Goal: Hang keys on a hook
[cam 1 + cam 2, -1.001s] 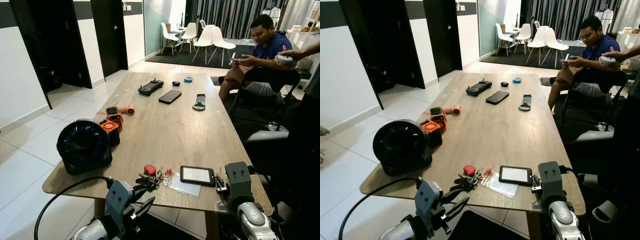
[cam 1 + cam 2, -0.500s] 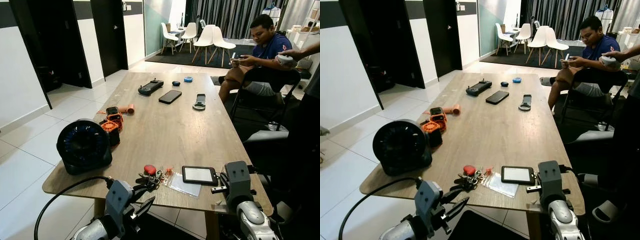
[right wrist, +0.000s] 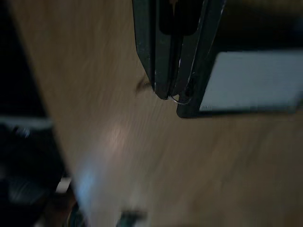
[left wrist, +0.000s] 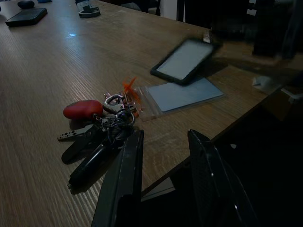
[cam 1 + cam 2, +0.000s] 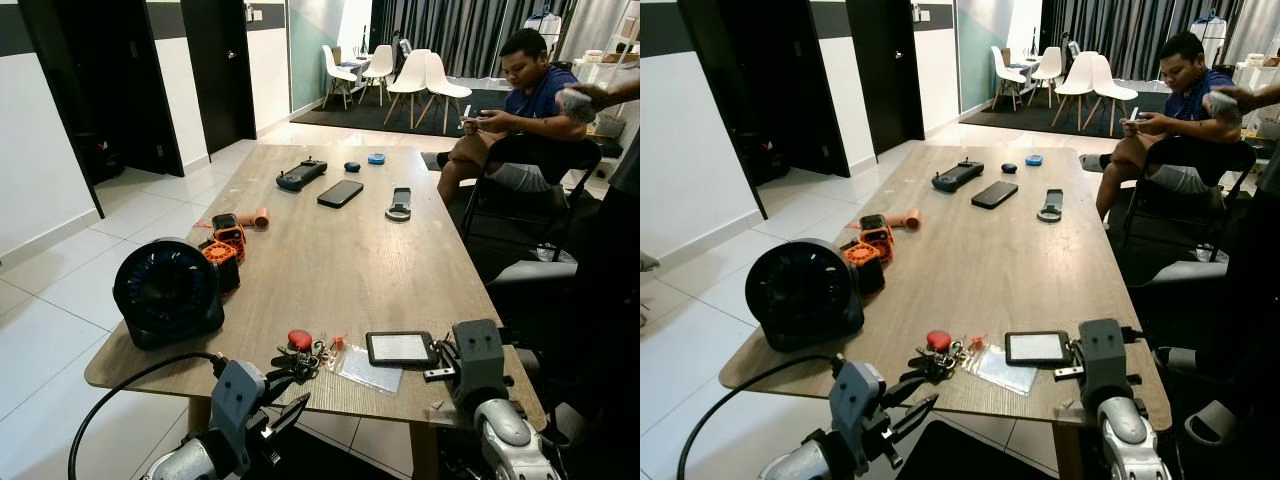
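A bunch of keys (image 5: 300, 352) with a red tag (image 4: 83, 109) lies near the front edge of the wooden table (image 5: 330, 260). My left gripper (image 5: 292, 392) hovers just off that edge, in front of the keys. It is open, and the dark keys (image 4: 102, 132) lie just beyond its fingertips. My right gripper (image 5: 440, 362) is low at the table's front right corner. Its fingers (image 3: 165, 52) are pressed shut, with their tips beside the corner of a black-framed screen device (image 5: 400, 347). A thin wire loop shows at the fingertips.
A clear plastic sleeve (image 5: 368, 370) lies between the keys and the device. A round black fan (image 5: 167, 292) and orange parts (image 5: 225, 245) stand at the left. A phone (image 5: 340, 193) and a controller (image 5: 301, 174) lie farther back. A seated person (image 5: 515, 110) is at the far right.
My right gripper has edged slightly to the right, and the black screen device has slid a little that way too. The left arm and the keys have stayed put.
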You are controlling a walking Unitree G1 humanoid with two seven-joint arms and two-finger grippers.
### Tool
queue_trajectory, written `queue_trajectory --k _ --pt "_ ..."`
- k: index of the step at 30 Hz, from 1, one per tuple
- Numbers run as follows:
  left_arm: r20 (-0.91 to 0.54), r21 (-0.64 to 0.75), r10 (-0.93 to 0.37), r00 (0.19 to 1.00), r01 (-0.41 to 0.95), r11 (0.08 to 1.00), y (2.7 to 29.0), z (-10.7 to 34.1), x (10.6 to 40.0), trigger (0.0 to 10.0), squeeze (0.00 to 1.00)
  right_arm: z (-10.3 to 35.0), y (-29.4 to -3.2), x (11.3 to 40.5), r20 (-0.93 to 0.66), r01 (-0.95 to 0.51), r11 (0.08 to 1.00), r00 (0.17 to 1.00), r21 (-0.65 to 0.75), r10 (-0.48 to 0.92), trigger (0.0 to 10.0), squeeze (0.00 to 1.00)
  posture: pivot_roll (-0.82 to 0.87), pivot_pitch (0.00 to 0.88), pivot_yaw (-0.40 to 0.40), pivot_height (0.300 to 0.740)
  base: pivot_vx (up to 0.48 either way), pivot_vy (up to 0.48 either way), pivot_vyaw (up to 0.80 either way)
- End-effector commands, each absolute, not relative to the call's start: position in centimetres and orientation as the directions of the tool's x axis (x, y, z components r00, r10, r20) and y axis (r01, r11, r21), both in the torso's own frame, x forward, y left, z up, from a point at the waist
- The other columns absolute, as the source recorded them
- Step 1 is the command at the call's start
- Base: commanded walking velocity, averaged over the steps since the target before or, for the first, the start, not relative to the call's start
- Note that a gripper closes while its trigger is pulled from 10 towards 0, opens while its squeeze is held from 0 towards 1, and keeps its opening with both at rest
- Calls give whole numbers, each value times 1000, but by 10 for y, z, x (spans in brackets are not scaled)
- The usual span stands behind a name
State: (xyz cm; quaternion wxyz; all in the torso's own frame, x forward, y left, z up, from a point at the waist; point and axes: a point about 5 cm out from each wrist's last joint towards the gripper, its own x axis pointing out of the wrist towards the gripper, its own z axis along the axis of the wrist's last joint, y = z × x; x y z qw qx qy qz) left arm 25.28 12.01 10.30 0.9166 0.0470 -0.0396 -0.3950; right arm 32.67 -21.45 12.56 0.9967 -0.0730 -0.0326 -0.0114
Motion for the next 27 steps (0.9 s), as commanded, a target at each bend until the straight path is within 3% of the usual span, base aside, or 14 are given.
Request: queue_trajectory --k 1,2,3,4,10,23,25,27 --pt "19 130 -727 686 719 683 125 102 254 10000 0 155 -213 331 199 47 990 980 -133 -20 7333 0 44 57 28 740 0 0 0" --pt "18 132 -727 686 719 682 126 102 255 10000 0 168 -211 332 245 53 989 969 -137 -18 9294 0 44 57 28 740 0 0 0" --pt "18 132 -727 686 719 682 126 102 255 10000 0 168 -211 332 245 53 989 969 -137 -18 9294 0 44 57 28 740 0 0 0" --pt "17 134 -727 686 719 681 126 102 255 10000 0 178 -210 333 279 55 989 960 -136 -15 9922 0 44 55 29 740 0 0 0" --pt "12 141 -732 682 723 676 128 102 254 10000 0 222 -202 336 411 58 991 912 -123 -2 10000 0 44 51 31 740 0 0 0" --pt "6 154 -737 675 728 668 131 102 254 10000 0 243 -192 333 466 16 994 884 -112 38 10000 0 44 40 34 740 0 0 0" --pt "4 153 -744 668 735 661 132 102 253 10000 0 242 -189 332 465 -9 995 884 -98 53 10000 0 44 40 34 740 0 0 0" --pt "-10 134 -781 624 775 617 135 103 249 10000 0 235 -177 328 444 -159 987 883 -20 151 10000 0 46 40 37 740 0 0 0"
